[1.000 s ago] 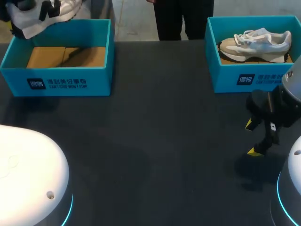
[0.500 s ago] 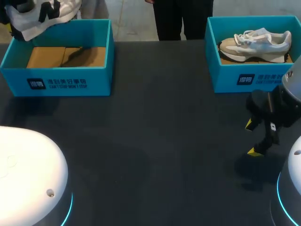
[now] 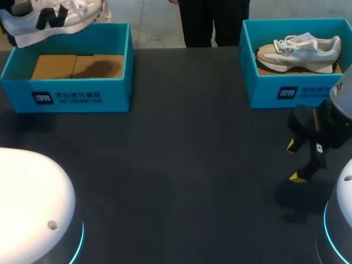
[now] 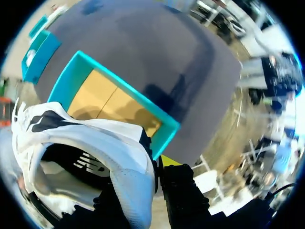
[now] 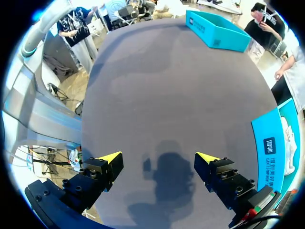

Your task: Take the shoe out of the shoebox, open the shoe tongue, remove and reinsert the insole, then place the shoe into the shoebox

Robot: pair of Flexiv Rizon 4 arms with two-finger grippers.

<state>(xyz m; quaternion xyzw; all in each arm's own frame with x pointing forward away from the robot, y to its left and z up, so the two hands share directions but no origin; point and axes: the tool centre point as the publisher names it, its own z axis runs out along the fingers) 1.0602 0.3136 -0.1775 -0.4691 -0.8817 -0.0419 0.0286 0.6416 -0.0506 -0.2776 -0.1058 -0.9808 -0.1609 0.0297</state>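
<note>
Shoe (image 4: 90, 143), white with a black logo, is clamped at its heel end between your left fingers (image 4: 170, 161), above the open teal shoebox (image 4: 164, 136) just ahead of them. Your right fingers (image 5: 110, 158) stand apart over bare bench (image 5: 167, 86); beyond them, a second shoe (image 3: 300, 49) lies in another box (image 3: 286, 91).
</note>
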